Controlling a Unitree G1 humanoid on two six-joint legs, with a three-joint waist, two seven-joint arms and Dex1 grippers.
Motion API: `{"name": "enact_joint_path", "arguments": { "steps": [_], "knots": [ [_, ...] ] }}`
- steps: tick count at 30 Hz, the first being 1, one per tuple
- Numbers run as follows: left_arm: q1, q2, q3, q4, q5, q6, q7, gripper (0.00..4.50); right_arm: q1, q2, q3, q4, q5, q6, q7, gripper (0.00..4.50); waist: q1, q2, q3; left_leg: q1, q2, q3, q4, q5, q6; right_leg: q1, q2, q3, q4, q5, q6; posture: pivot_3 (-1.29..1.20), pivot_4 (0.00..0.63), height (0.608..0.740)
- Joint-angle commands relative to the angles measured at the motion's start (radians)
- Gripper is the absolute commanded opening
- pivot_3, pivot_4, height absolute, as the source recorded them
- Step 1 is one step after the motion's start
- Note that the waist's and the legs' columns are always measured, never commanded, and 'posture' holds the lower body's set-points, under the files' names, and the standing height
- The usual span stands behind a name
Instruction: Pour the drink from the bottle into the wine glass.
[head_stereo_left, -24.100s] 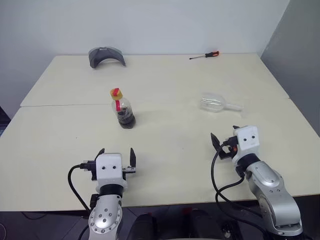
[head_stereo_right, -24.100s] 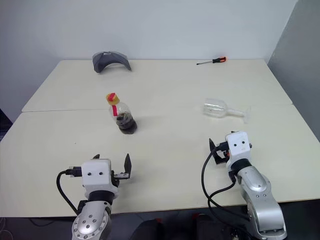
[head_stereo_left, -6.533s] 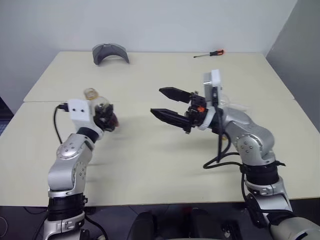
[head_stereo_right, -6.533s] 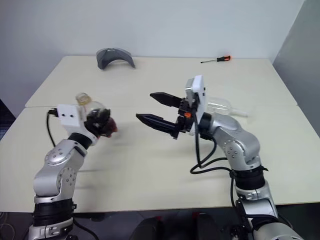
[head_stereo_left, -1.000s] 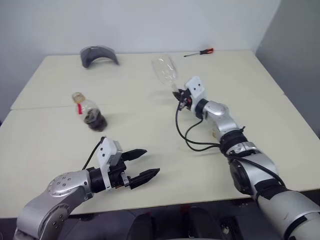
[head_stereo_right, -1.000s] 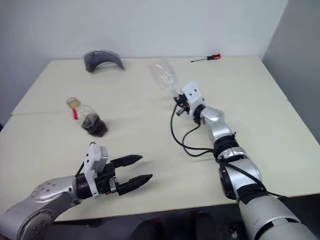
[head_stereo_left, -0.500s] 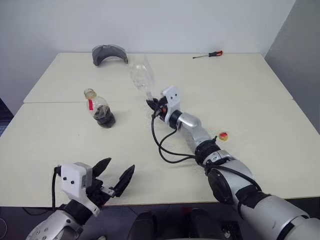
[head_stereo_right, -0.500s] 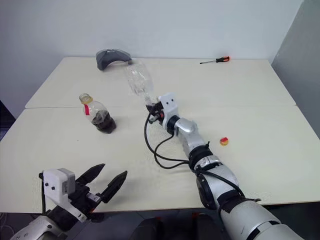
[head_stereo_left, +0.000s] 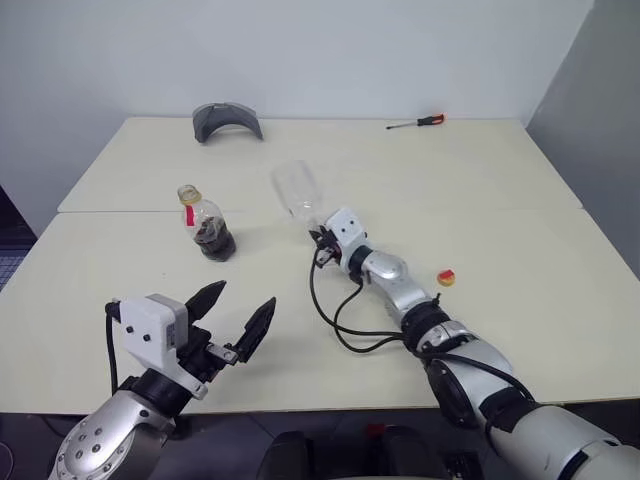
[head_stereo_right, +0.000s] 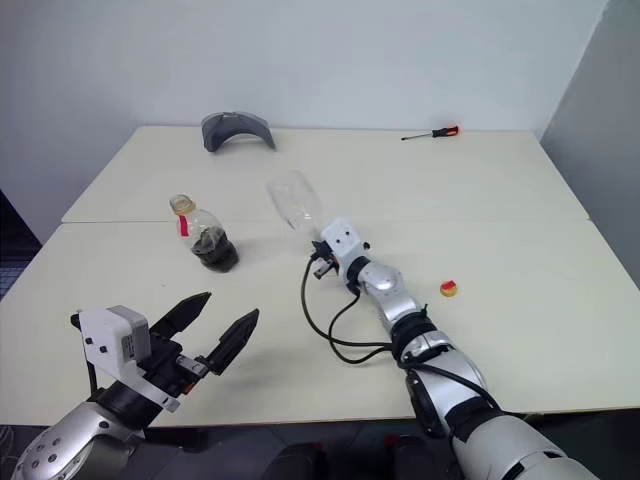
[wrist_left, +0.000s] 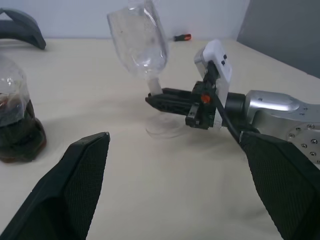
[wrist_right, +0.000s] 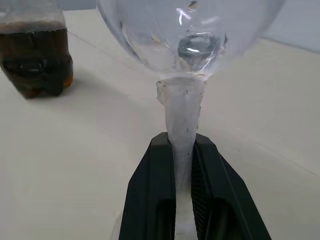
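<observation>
Glass (head_stereo_left: 299, 190) sits tilted, stem clamped in my right pincer (wrist_right: 183, 165); letting go carelessly could topple it. Left pincer (head_stereo_left: 232, 318) is wide, empty, short of the uncapped bottle (head_stereo_left: 208, 224).

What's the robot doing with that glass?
The robot's right hand is pinching the stem of the wine glass and standing it on the table. Its left hand is open and holds nothing. The bottle of brown drink stands nearby with its cap off, lying on the table. The glass looks empty, so nothing's been poured.
</observation>
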Motion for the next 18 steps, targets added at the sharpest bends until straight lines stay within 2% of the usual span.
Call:
{"name": "enact_joint_path", "arguments": {
  "steps": [1, 6, 18],
  "knots": [
    [-0.027, 0.013, 0.003, -0.028, -0.025, 0.012, 0.029, 4.5, 0.075, -0.09, -0.008, -0.069, -0.002, 0.099, 0.041, 0.13, 0.005, 0.0, 0.0, 0.0, 0.0, -0.001, 0.0, 0.0, 0.0, 0.0, 0.0, 0.0, 0.0, 0.0, 0.0, 0.0, 0.15, 0.74],
    [-0.055, 0.03, -0.01, -0.022, -0.029, 0.017, 0.026, 4.5, 0.098, -0.107, -0.008, -0.152, 0.008, 0.144, 0.051, 0.13, 0.006, 0.001, 0.0, 0.0, 0.0, -0.002, 0.0, 0.0, 0.0, 0.0, 0.0, -0.001, 0.001, 0.0, 0.0, 0.0, 0.15, 0.74],
    [-0.089, 0.024, -0.025, -0.005, -0.007, 0.007, 0.048, 4.5, -0.04, 0.017, -0.06, -0.046, 0.059, 0.14, -0.004, 0.13, -0.01, 0.004, 0.003, -0.005, 0.001, -0.001, 0.0, 0.0, 0.0, -0.005, 0.001, -0.001, 0.001, 0.0, 0.0, 0.0, 0.15, 0.74]
  ]
}}
